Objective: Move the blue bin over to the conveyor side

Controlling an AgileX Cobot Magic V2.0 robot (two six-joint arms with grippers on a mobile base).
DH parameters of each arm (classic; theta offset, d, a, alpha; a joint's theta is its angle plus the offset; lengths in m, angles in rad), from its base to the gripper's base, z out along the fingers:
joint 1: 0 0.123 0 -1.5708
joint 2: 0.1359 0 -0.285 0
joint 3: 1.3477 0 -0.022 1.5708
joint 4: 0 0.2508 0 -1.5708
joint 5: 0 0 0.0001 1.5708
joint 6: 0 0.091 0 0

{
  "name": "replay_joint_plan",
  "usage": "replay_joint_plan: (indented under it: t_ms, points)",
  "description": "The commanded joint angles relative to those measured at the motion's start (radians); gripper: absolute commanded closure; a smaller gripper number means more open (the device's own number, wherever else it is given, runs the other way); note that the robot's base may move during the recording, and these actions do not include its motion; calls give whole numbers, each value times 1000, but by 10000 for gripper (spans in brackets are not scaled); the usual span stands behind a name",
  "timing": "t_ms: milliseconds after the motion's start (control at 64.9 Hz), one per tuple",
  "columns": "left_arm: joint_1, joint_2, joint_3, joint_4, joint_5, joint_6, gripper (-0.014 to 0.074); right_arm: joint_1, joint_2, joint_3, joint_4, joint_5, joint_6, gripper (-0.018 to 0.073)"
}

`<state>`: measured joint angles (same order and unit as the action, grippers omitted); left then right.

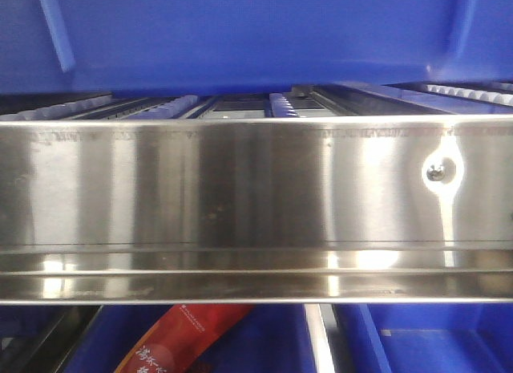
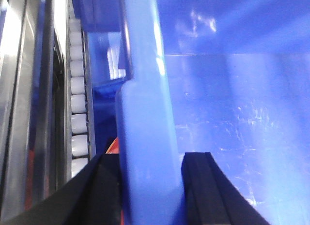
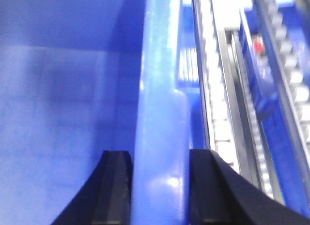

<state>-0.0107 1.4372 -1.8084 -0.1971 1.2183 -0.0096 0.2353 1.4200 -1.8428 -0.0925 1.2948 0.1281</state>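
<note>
In the left wrist view the black fingers point(image 2: 203, 186) of the left gripper point(image 2: 151, 159) are seen nearest. They are closed on the thick rolled rim of the blue bin point(image 2: 145, 89) and pinch it, one finger inside the bin and one outside. Beyond them the bin's glossy, scratched inner wall is seen on one side, and a row of pale rollers point(image 2: 77, 109) in a metal track on the other. The right gripper point(image 3: 159, 157) is placed the same way on another stretch of rim, which is clamped between its two fingers. More roller tracks are seen past that rim, though the picture there is blurred. In the front view a shiny steel rail point(image 1: 240, 196) with a single bolt point(image 1: 437, 172) fills the foreground. Below it a red packet point(image 1: 188, 341) and the lower blue bins point(image 1: 433, 341) are partly seen. Above and behind the rail the blue bin's side wall spans the top of the picture. A dark gap is seen under it, so the bin appears to be held clear of the roller tracks running away beneath.
</note>
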Motion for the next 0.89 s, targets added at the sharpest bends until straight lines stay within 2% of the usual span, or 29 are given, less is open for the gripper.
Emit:
replay_joint_plan:
  t_ms: [0,339,632,878]
  points:
    - [-7,-56,-23,-24,-32,-2,615,-2,-54,-27,-26,-74,6,648]
    - [-7,-144,-16,-14,3,-2,615,-2,-134,-21,29,-74,12,648]
    - [-7,-205,-14,45,3,-28,615,-2,-231,125,32,-74,36,648]
    - [-7,-298,126,47,0,-28,615,-2,-299,146,25,-74,36,648]
